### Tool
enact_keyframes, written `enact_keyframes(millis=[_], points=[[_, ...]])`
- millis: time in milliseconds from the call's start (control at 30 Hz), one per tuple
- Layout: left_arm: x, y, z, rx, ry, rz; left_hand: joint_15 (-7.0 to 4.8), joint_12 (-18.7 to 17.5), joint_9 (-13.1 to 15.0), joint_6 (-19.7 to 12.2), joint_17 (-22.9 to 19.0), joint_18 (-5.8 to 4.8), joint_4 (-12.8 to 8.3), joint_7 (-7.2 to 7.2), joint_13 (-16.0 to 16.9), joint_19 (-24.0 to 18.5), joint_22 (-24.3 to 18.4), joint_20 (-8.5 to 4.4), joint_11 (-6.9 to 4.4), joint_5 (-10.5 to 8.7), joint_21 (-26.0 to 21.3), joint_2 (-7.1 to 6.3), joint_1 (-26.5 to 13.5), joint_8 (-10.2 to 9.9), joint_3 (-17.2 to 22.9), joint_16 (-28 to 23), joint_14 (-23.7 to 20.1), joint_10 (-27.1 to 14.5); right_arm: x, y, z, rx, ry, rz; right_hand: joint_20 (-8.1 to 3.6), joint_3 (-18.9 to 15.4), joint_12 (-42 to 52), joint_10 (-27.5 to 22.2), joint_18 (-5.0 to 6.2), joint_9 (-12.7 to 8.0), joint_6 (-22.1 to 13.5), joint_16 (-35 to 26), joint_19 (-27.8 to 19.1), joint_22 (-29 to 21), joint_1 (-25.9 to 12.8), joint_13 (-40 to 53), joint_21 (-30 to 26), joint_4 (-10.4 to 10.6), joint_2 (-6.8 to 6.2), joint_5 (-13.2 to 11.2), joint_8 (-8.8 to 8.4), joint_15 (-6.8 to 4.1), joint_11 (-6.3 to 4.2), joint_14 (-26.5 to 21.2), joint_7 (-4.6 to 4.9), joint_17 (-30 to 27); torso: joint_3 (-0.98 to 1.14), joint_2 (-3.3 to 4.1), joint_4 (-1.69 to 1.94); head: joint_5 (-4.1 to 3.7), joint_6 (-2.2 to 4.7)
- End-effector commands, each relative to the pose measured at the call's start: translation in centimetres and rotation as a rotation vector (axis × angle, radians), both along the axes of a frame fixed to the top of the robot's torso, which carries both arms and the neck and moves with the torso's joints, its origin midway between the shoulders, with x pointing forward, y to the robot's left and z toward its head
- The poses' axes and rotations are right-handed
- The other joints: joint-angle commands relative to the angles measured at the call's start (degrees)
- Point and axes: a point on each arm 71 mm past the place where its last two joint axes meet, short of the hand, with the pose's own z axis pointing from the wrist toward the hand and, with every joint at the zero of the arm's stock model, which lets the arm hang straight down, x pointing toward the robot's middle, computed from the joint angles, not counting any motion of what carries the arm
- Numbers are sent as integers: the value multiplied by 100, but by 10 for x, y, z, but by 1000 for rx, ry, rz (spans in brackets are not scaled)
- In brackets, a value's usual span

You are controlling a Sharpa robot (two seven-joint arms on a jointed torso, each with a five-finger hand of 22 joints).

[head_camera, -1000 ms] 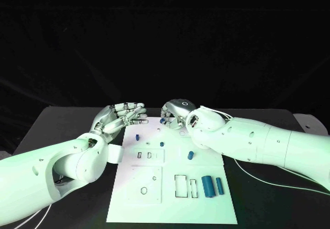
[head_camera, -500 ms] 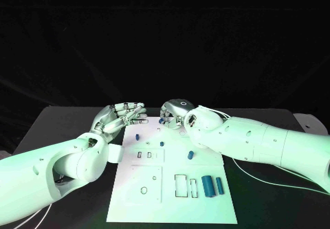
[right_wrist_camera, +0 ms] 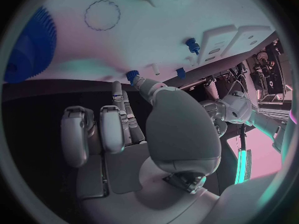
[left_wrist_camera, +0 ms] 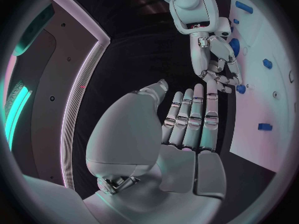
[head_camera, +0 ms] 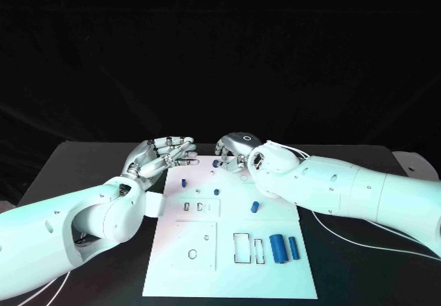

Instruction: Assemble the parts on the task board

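Observation:
The white task board [head_camera: 230,280] lies mid-table. My right hand [head_camera: 235,150] is curled down over the board's far edge, its thumb and a finger letting go of a small blue part [head_camera: 216,162], which the wrist views show at the fingertips [right_wrist_camera: 132,75] [left_wrist_camera: 240,88]. My left hand [head_camera: 162,156] is at the board's far left corner, fingers straight and together, holding nothing. Blue pegs [head_camera: 183,183] [head_camera: 216,190] [head_camera: 255,206] stand on the far half. Two bigger blue cylinders [head_camera: 276,248] [head_camera: 293,247] lie near the right edge. A blue gear [right_wrist_camera: 28,50] sits by the right hand.
Open rectangular slots [head_camera: 241,247] and oval holes [head_camera: 192,254] mark the board's near half, and smaller slots [head_camera: 193,207] its middle. Black table [head_camera: 74,172] surrounds the board. A white cable [head_camera: 368,245] trails on the table at the right.

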Motion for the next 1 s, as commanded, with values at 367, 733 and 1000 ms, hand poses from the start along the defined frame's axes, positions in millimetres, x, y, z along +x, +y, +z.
enact_keyframes(millis=[367, 733, 1000], points=[[0, 4, 1, -2, -6, -8, 22, -37, -11, 10, 8, 70, 3, 126, -5, 16, -4, -3, 25, -1, 31, -11, -25, -23, 36, -35, -32, 17, -30, -64, 20, 136, 31, -34, -49, -95, 418, 744, -50, 53, 170, 86, 171, 640, 26, 279, 164, 6, -199, 169, -29, -60, -125, 194, -36, 164, 11, -29, -67, -33, 68], [0, 8, 1, -1, -8, -3, 23, -41, -12, 11, 11, 70, 1, 124, -5, 15, -5, -2, 24, -1, 31, -11, -30, -25, 39, -39, -35, 19, -35, -135, 21, 183, 209, -170, -182, -1360, 6219, 1279, -198, 421, -88, 610, 542, 1271, 62, 5913, 561, 414, -99, 608, 345, -177, -266, 370, -164, 1040, 29, -56, -129, -97, 113], [-1, 8, 2, -2, -12, -2, 23, -45, -13, 13, 13, 70, -14, 121, -4, 12, -7, -2, 22, -1, 30, -15, -19, -27, 47, -47, -41, 24, -32, -143, 16, 177, 246, -196, -133, -1625, 7089, 1593, -261, 453, -203, 849, 691, 1507, 189, 6659, 724, 562, -47, 624, 393, -125, -213, 468, -122, 1594, 10, -47, -98, -117, 68]])
